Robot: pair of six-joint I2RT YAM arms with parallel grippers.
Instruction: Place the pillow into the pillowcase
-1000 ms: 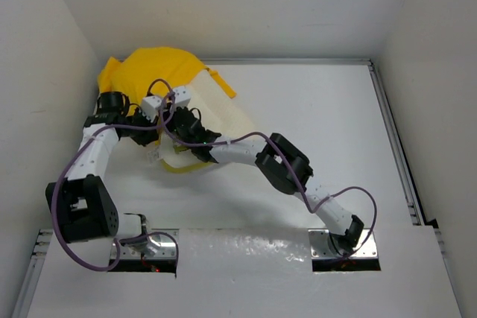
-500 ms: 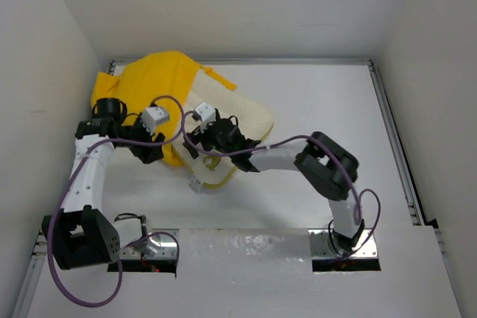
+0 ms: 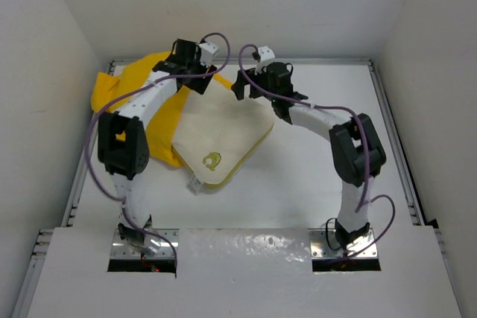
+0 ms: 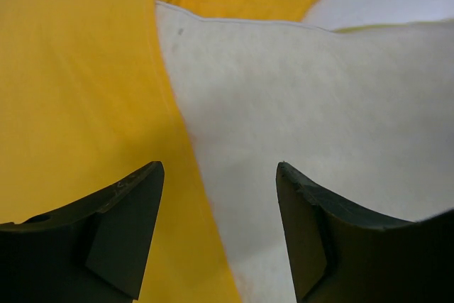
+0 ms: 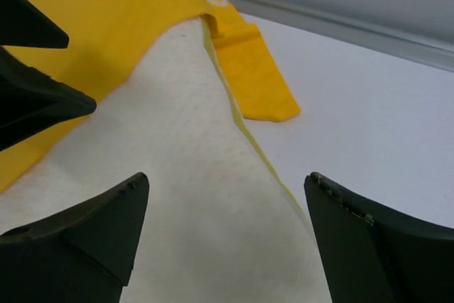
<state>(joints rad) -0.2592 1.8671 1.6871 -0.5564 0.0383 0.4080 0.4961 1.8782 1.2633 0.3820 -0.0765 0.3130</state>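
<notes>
The cream pillow (image 3: 223,132) lies flat left of the table's middle, its far-left part meeting the yellow pillowcase (image 3: 123,94), which is bunched in the back-left corner. My left gripper (image 3: 198,74) hovers open above the pillow's far corner. In the left wrist view its fingers (image 4: 120,225) straddle the line where the pillowcase (image 4: 78,97) borders the pillow (image 4: 312,104). My right gripper (image 3: 246,86) is open just to the right, over the pillow's far edge. In the right wrist view the pillow (image 5: 184,189) lies below the gripper (image 5: 227,196), with the pillowcase (image 5: 106,12) beyond. Neither gripper holds anything.
White walls close in the table on the left, back and right. A metal rail (image 3: 393,139) runs along the right side. A loose yellow flap of the pillowcase (image 5: 259,79) lies on the table beside the pillow's far corner. Purple cables loop over both arms.
Both grippers were shut at the pillow's near-left side; they opened and both arms swung to the pillow's far edge. The pillow now lies flatter and more exposed.
</notes>
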